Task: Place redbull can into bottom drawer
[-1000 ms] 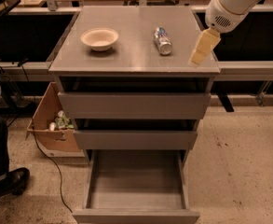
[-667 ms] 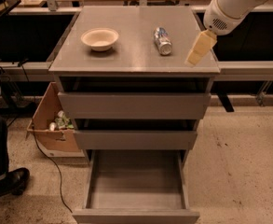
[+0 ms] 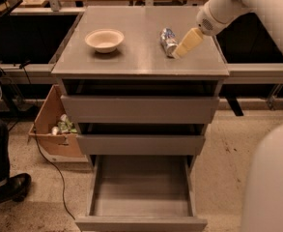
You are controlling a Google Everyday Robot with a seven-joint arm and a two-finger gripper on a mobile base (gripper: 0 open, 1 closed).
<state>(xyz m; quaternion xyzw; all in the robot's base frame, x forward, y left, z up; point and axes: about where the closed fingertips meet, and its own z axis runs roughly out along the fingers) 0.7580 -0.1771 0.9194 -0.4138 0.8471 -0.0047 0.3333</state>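
Observation:
The redbull can [image 3: 168, 40] lies on its side on top of the grey cabinet [image 3: 131, 62], right of centre. My gripper [image 3: 183, 46] comes in from the upper right on a white arm, and its cream tip is right beside the can's right side, well above the cabinet top. The bottom drawer [image 3: 141, 190] is pulled out wide and its tray holds nothing. The two upper drawers are only slightly out.
A cream bowl [image 3: 104, 39] sits on the cabinet top to the left. A cardboard box [image 3: 54, 129] with small items stands on the floor left of the cabinet. A person's leg and shoe [image 3: 6, 187] are at the lower left. A white robot part [image 3: 271, 182] fills the lower right.
My gripper has moved left and down across the cabinet top, from near its right edge to right beside the can. The can and bowl have not moved.

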